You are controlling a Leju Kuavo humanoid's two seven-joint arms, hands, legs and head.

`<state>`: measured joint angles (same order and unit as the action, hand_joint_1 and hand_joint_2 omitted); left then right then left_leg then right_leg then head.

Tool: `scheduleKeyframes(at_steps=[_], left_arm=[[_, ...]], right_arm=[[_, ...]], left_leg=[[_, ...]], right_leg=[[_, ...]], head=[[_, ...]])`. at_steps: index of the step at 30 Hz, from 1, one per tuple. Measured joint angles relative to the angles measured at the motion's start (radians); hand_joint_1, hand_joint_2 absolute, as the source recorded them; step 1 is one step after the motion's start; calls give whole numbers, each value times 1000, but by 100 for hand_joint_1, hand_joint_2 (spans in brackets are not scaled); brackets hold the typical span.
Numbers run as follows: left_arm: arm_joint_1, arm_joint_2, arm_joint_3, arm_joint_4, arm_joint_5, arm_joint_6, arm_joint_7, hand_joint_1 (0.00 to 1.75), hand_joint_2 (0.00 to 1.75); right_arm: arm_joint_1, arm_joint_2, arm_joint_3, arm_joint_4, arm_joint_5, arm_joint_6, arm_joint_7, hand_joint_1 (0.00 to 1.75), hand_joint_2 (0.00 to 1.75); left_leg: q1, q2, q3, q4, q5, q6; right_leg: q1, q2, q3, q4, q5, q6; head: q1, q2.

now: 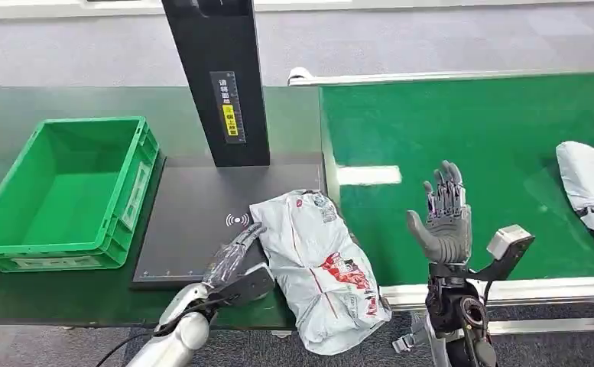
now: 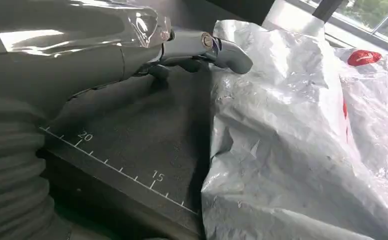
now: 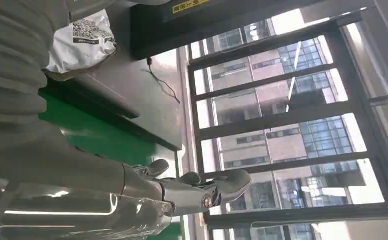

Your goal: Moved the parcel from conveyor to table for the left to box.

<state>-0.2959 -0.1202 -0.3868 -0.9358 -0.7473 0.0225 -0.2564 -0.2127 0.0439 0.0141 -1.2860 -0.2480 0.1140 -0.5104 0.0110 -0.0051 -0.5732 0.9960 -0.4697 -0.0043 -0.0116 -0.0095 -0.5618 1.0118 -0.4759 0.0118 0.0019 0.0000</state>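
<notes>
Parcel: the grey-white parcel (image 1: 320, 264) lies on the dark bench (image 1: 72, 294), partly on the black scale plate (image 1: 194, 229), with its near end hanging over the bench's front edge.
Long axis: it runs from the plate's far right corner toward the robot, slanting slightly to the robot's right.
Left hand: the left hand (image 1: 236, 252) lies flat and low on the plate, fingers stretched out and holding nothing; in the left wrist view its fingertips (image 2: 226, 50) reach the parcel's (image 2: 301, 140) side and seem to touch it, though I cannot tell for sure.
Direction: the parcel lies just to the right of the left hand, side-on to it.
Right hand: the right hand (image 1: 446, 218) is raised upright over the green conveyor (image 1: 507, 115), fingers spread and empty, apart from the parcel.
Nearer hand: the left, by a clear margin.
Box: the green box (image 1: 64, 191) stands open at the bench's left end, well apart from the parcel, across the plate.
Room: bare plate lies between the left hand and the box; the black post (image 1: 217, 76) stands behind this path, not in it.
Edge risk: the overhanging end could probably slip off the front edge if pushed rather than lifted.
Other parcel: a second parcel (image 1: 592, 187) waits on the conveyor's right side.
</notes>
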Motion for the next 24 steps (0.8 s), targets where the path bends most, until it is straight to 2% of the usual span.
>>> scheduleKeyframes(at_steps=[16, 17, 21, 24], left_arm=[[-2, 0, -2, 7, 1, 0, 1, 0, 175], [-2, 0, -2, 7, 1, 0, 1, 175, 175], [-1, 0, -3, 7, 9, 4, -7, 175, 175], [25, -5, 21, -13, 122, 73, -78, 175, 175]], right_arm=[[3, 1, -5, 0, 0, 0, 0, 0, 175], [3, 1, -5, 0, 0, 0, 0, 0, 175], [3, 2, -8, 0, 1, 0, 1, 0, 175], [6, 5, -10, 0, 9, 0, 17, 0, 175]], left_leg=[[0, 0, 1, 0, 0, 0], [0, 0, 1, 0, 0, 0], [0, 0, 1, 0, 0, 0], [0, 1, 1, 0, 0, 0]], right_leg=[[0, 0, 1, 0, 0, 0], [0, 0, 1, 0, 0, 0], [0, 0, 2, 0, 0, 0], [0, 1, 1, 0, 0, 0]], head=[[0, 0], [0, 0], [0, 0], [0, 0]])
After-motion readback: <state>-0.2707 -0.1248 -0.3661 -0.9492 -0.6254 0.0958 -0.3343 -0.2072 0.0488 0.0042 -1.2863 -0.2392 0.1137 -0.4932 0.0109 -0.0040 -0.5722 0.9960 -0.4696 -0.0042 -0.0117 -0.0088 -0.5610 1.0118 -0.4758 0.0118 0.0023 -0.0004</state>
